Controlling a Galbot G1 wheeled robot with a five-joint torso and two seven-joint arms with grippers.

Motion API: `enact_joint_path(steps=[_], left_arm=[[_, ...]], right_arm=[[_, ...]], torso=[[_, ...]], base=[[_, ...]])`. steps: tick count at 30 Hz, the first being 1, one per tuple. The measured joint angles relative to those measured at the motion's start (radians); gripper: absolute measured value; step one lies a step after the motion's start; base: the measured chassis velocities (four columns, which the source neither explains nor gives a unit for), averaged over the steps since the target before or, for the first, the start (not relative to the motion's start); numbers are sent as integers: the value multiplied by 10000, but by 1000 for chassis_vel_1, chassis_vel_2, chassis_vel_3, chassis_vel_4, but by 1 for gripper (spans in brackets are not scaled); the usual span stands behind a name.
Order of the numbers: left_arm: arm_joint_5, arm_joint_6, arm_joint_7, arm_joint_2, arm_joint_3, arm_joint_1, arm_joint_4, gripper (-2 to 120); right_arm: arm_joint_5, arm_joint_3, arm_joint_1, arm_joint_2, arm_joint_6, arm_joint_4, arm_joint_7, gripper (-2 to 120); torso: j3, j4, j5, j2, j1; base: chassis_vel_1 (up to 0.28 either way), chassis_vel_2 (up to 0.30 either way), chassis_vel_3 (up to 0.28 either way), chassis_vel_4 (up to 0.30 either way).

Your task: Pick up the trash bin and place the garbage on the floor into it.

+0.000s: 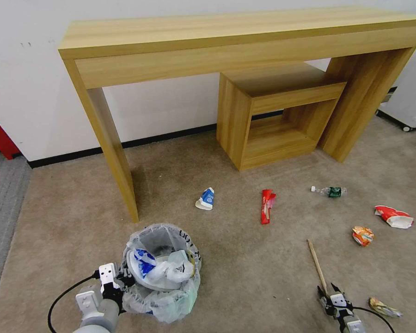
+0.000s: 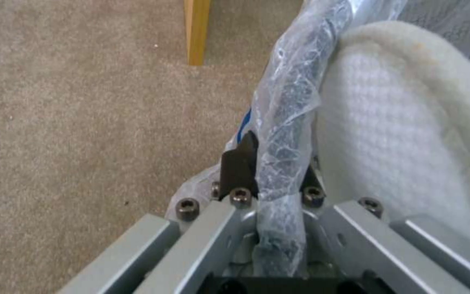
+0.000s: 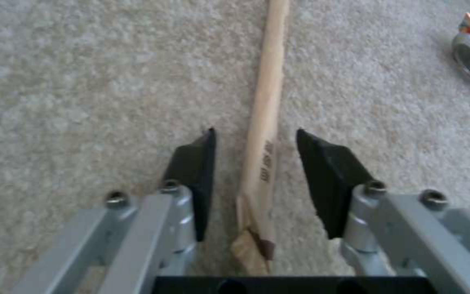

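Observation:
The trash bin (image 1: 162, 270), lined with a crinkly whitish bag, sits on the beige floor (image 1: 245, 277) at the lower left. My left gripper (image 1: 120, 280) is shut on its bag-covered rim (image 2: 287, 122), beside a white slipper (image 2: 398, 143) inside. My right gripper (image 1: 330, 292) is open and straddles the near end of the wooden stick (image 1: 317, 264); the stick (image 3: 265, 122) lies between the fingers (image 3: 197, 175). More garbage lies about: a blue-white carton (image 1: 206, 199), a red wrapper (image 1: 267, 206), a clear bottle (image 1: 330, 191), a red-white wrapper (image 1: 394, 216) and a crushed orange can (image 1: 363, 235).
A wooden console table (image 1: 245, 41) stands against the wall, its left leg (image 1: 118, 162) close behind the bin. A wooden cube stool (image 1: 272, 115) is tucked under it. Grey ribbed carpet (image 1: 2, 199) runs at the left, and a crumpled wrapper (image 1: 383, 307) lies right of my right gripper.

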Motion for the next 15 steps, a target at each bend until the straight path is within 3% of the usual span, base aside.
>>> enact_joint_path(steps=[12, 15], left_arm=[[-29, -30, 0, 35, 6, 27, -17, 0], [-38, -35, 0, 64, -7, 33, 3, 0]], right_arm=[[-323, -13, 151, 231, 266, -337, -5, 32], [-467, -23, 209, 315, 382, -475, -80, 18]], torso=[[-1, -3, -7, 0, 0], [-1, 0, 0, 0, 0]], base=[[0, 0, 0, 0], [0, 0, 0, 0]])
